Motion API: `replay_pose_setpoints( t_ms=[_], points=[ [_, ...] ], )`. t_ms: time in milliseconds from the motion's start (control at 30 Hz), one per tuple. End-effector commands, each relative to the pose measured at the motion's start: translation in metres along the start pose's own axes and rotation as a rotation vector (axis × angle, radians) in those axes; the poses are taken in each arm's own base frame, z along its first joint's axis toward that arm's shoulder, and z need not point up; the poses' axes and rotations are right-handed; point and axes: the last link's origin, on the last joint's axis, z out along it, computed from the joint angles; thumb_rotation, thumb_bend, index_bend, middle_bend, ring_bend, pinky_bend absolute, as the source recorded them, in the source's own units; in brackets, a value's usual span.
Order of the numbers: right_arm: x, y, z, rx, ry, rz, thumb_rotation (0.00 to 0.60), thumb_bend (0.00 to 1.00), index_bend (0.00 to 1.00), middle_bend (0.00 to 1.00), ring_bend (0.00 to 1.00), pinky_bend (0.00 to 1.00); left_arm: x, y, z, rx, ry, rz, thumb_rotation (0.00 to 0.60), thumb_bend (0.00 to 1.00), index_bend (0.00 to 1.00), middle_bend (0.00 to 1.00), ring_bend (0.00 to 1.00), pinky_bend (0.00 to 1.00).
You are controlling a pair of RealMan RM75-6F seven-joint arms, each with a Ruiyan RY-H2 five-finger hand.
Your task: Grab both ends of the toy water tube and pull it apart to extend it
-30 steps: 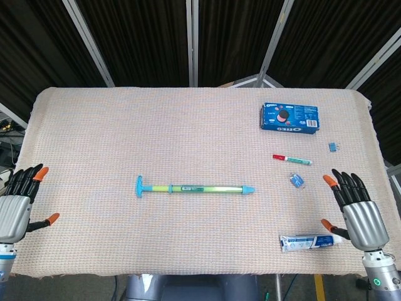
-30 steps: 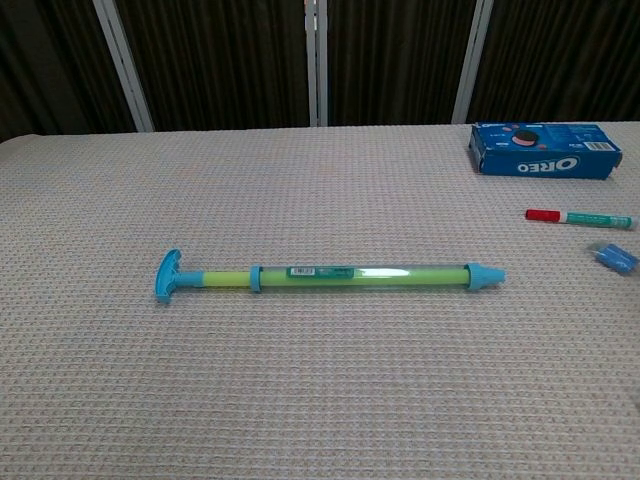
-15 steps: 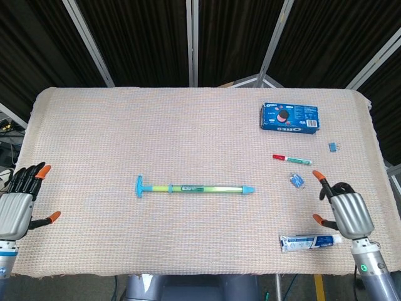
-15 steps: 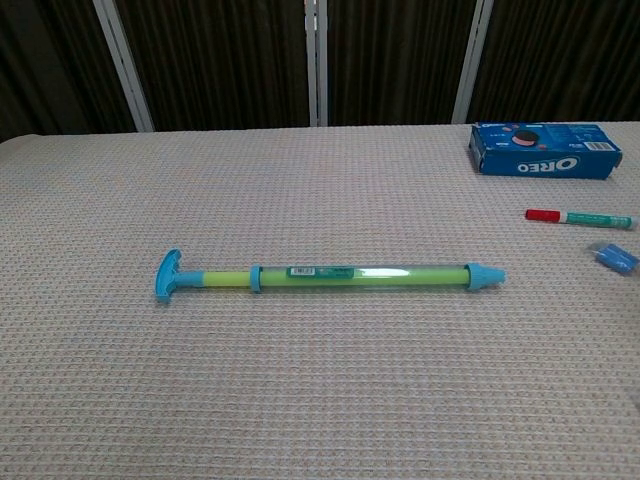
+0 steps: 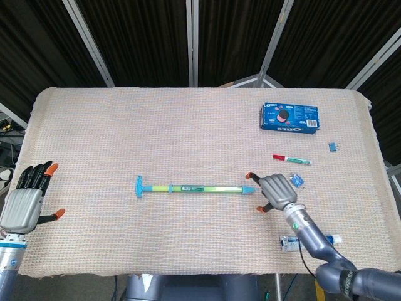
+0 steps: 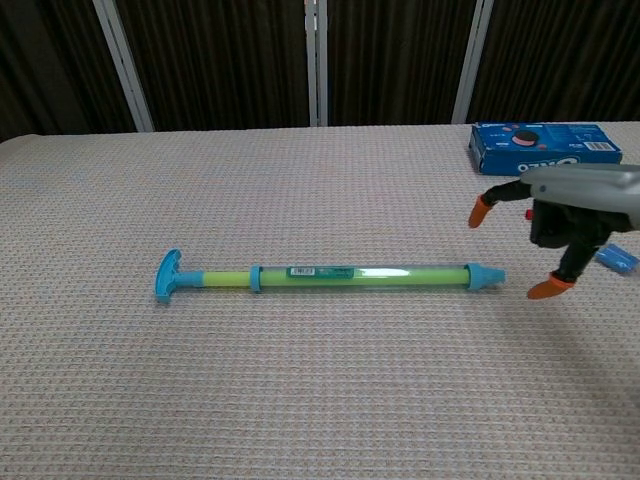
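The toy water tube (image 5: 194, 188) (image 6: 330, 276) lies flat across the middle of the table, green with a blue T-handle at its left end and a blue cap at its right end. My right hand (image 5: 274, 190) (image 6: 560, 215) hovers just right of the blue cap, fingers spread, holding nothing and not touching the tube. My left hand (image 5: 28, 200) stays near the table's left front edge, fingers apart and empty; the chest view does not show it.
A blue Oreo box (image 5: 289, 118) (image 6: 543, 149) sits at the back right. A red-capped marker (image 5: 291, 159), a small blue item (image 5: 297, 180), a blue clip (image 5: 333, 147) and a toothpaste tube (image 5: 294, 242) lie on the right side.
My right hand has swept left from the table's right front edge to just beside the tube's blue cap. The left hand has shifted only slightly. The tube has not moved.
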Motion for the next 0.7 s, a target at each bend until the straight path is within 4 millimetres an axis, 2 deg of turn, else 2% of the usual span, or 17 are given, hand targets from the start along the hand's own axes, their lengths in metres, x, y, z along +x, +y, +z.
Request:
replay_pose_setpoints(
  t_ms=[33, 500, 700],
  points=[
    [-0.01, -0.03, 0.034, 0.013, -0.014, -0.022, 0.6, 0.02, 0.33, 1.0, 1.0, 1.0, -0.002, -0.001, 0.003, 0.007, -0.006, 0.003, 0.6, 0.0, 0.0, 0.0, 0.0, 0.0],
    [-0.024, -0.054, 0.063, -0.028, 0.022, -0.047, 0.6, 0.09, 0.4, 1.0, 1.0, 1.0, -0.008, -0.004, 0.012, 0.014, -0.032, 0.017, 0.6, 0.0, 0.0, 0.0, 0.0, 0.0],
    [-0.028, -0.056, 0.068, -0.039, 0.024, -0.052, 0.6, 0.11, 0.42, 1.0, 1.0, 1.0, -0.009, -0.003, 0.012, 0.015, -0.04, 0.017, 0.6, 0.0, 0.0, 0.0, 0.0, 0.0]
  ],
)
